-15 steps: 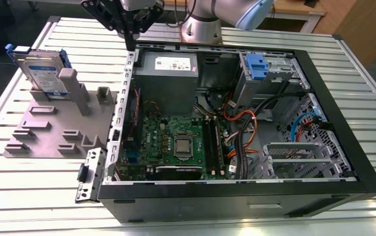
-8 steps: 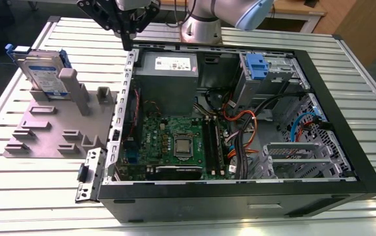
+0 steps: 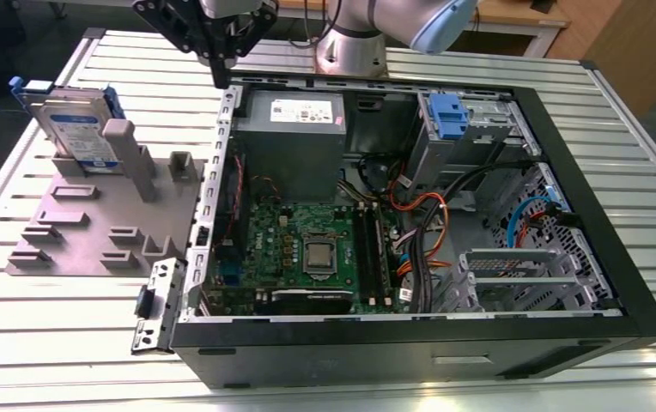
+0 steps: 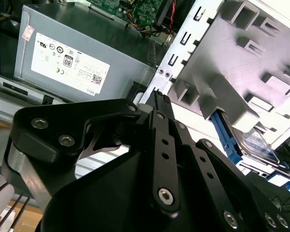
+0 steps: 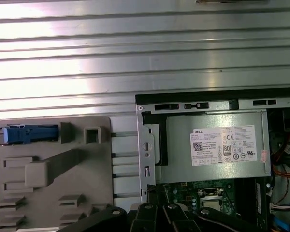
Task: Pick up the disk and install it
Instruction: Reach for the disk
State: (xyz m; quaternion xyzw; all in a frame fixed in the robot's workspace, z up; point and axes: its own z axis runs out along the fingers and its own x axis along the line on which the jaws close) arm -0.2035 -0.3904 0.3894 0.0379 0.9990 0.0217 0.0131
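The disk (image 3: 76, 129) is found standing on edge in a slot of the grey fixture (image 3: 88, 225), at the exterior view's left, on the slatted metal table (image 3: 64, 343). It is well apart from the drive cage (image 3: 482, 129), which is seated in the open computer case (image 3: 420, 333) and carries a small blue latch (image 3: 447, 116). The gripper (image 3: 224, 75) is held above the case's far corner nearest the fixture, just beside the power supply (image 3: 294, 129). Its fingers (image 4: 160, 104) are drawn together, with nothing clamped between them. No contact with the disk is observed. The motherboard (image 3: 305, 245) is exposed inside the case.
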